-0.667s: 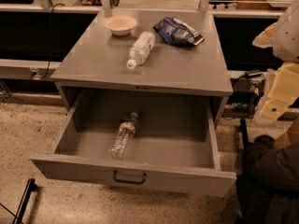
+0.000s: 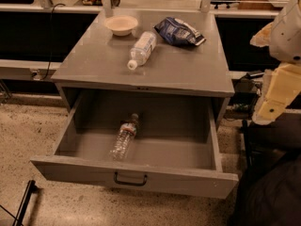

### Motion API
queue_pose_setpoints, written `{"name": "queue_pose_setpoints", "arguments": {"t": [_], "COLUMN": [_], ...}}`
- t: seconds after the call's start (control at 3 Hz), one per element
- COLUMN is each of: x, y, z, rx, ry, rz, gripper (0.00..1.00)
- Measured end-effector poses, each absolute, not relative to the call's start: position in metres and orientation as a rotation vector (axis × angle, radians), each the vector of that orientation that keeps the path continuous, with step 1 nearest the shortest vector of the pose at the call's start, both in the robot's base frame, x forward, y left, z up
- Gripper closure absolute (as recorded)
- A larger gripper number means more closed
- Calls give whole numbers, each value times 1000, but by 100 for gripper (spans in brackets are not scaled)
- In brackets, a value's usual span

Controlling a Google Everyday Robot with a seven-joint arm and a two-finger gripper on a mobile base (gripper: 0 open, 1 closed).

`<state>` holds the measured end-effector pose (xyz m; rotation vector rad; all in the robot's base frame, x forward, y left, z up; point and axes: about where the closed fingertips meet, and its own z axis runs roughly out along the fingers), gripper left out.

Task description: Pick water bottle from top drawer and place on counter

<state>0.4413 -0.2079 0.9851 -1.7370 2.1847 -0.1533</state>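
The water bottle (image 2: pixel 124 136) is small, clear and ribbed, with a dark cap and a dark-red band near its neck. It lies on its side on the floor of the open top drawer (image 2: pixel 141 173), left of centre, cap pointing to the back. The drawer is pulled out, its dark bar handle (image 2: pixel 130 179) facing me. The grey counter (image 2: pixel 178 65) is above it. My gripper is open in this view. Its yellow and cream fingers show at the right edge, beside the cabinet and well away from the bottle.
On the counter a fatter bottle with a white cap (image 2: pixel 140 49) lies on its side, a pale bowl (image 2: pixel 121 25) stands at the back left, and a dark blue snack bag (image 2: pixel 179 31) lies at the back right. Speckled floor surrounds the cabinet. Dark equipment stands at the right.
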Motion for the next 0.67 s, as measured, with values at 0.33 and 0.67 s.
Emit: {"name": "queue_pose_setpoints", "arguments": {"t": [0.33, 0.67], "x": [452, 453], "y": [-173, -169], "z": [976, 975], "rx": [-1905, -1933], "ry": [2026, 1993], "rz": [-247, -262], "gripper": [0, 0]}}
